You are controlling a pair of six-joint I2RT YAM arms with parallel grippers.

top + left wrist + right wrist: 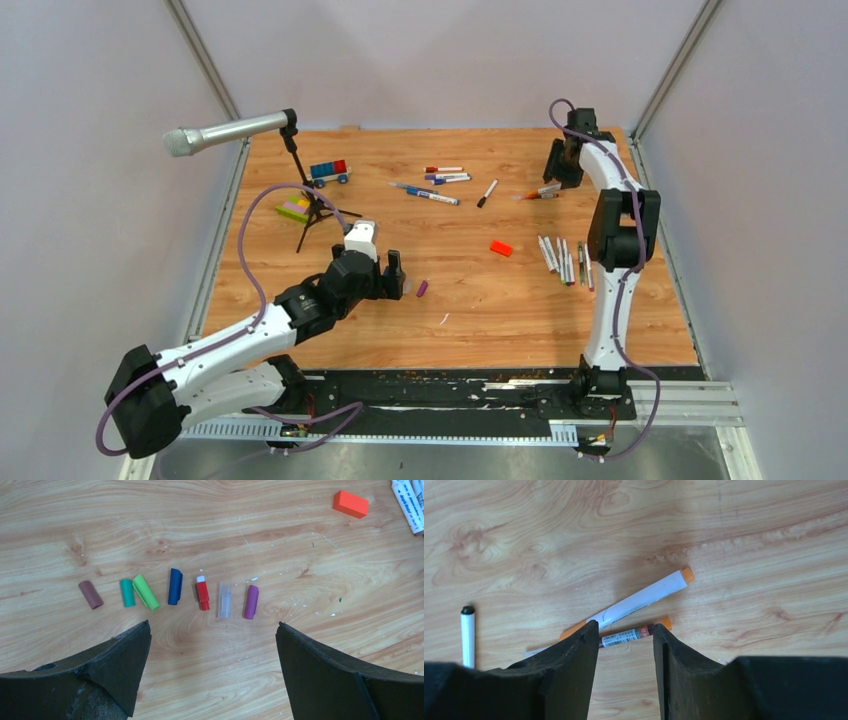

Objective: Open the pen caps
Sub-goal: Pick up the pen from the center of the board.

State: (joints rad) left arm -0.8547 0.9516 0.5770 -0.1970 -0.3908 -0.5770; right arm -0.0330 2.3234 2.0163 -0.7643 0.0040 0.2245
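I take the orange-red block (501, 248) as my landmark. The right gripper (624, 630) hangs beyond it to the far right, jaws partly apart and gripping nothing. Two orange-ended pens lie below it. The white-barrelled pen (639, 600) is just past the fingertips, and the printed-barrel pen (631, 635) crosses the gap between them. Both long axes slant nearly from one finger to the other, so I judge the wrist must turn before a close would catch a barrel across its width. This arm is much the nearer. The left gripper (213, 624) sits to the block's near left, jaws at full width and empty, over the row of pen caps (175, 586).

I count seven loose caps, one each: brown, teal, light green, blue, red, clear, purple. Beyond the block to the left lies a loose group of pens (445, 177), five as far as I can tell. A black-ended pen (467, 635) lies between them and the orange pair. Just right of the block is a bundle of pens (565, 262), about seven, too tight to count surely
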